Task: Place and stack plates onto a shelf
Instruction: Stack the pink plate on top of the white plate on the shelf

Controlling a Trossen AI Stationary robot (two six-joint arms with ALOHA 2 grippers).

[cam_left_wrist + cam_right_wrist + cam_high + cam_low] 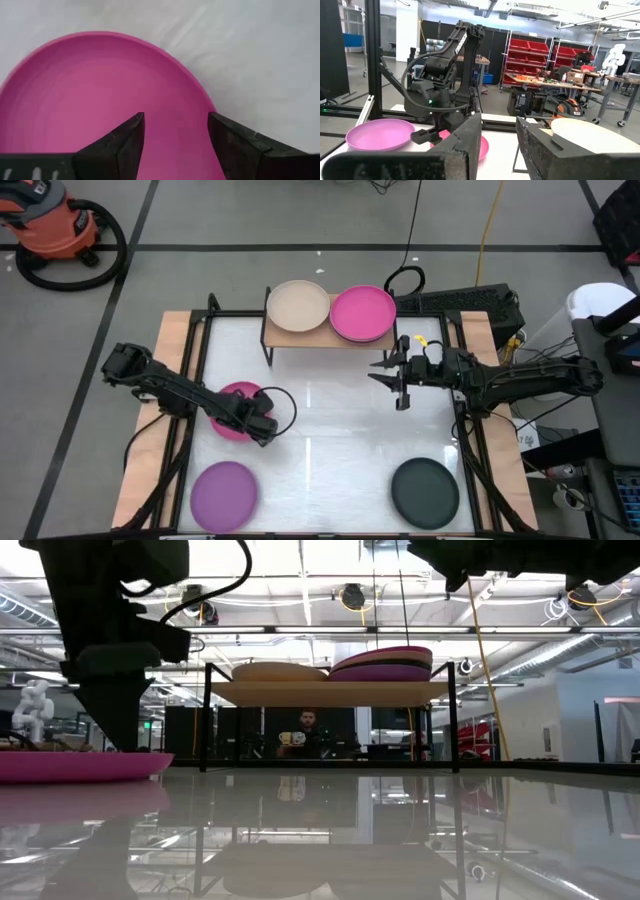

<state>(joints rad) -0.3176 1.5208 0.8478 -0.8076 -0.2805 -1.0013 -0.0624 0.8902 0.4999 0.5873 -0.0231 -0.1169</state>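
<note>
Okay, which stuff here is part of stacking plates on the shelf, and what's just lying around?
Job:
- shelf
- beige plate and magenta stack on it
- magenta plate under the left hand
- purple plate
- dark grey plate
- right hand, open, in front of the shelf

Lying about:
- orange vacuum
- yellow cable

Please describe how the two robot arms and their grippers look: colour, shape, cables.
Both arms are black and made of jointed segments, with black cables looping along them. The left gripper and the right gripper each end in two dark, flat fingers that taper like wedges. The right arm also carries a small yellow part near its wrist.
</note>
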